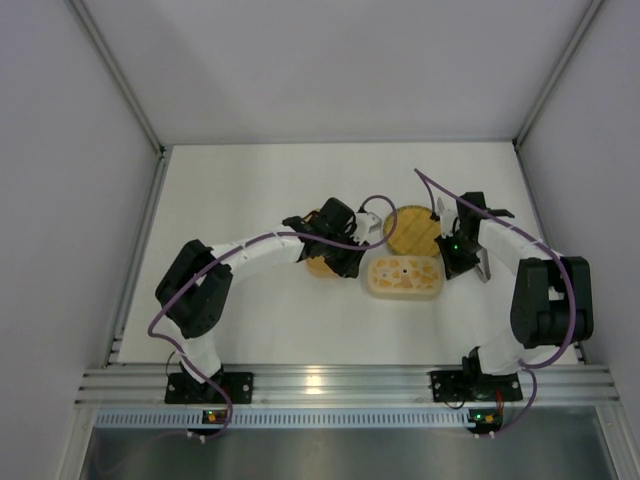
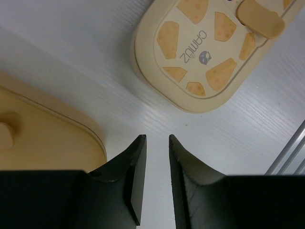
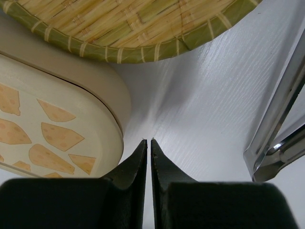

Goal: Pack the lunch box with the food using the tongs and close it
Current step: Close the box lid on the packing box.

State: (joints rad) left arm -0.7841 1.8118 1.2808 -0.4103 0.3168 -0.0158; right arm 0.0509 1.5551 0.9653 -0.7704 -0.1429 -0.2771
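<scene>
- Pointing down at the white desk [image 2: 57, 43], the left tool [image 2: 157, 139] has its black jaws a narrow slit apart, with nothing between them
- Ahead and to its right lies the cream oval plastic lunch box [image 2: 190, 57], lid on, printed with orange cheese wedges
- Just to its left sits a pale orange rounded box part [image 2: 43, 143]
- Right tool [image 3: 148, 141] is pressed together and empty, with the lunch box to its left and a round woven bamboo plate [image 3: 128, 24] ahead
- Long silver metal tongs [image 3: 276, 133] lie on the desk to its right, not touching it

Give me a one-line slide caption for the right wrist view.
Right hand, shut and empty, over the white table between the cheese-print lunch box, woven plate and silver tongs.
</scene>
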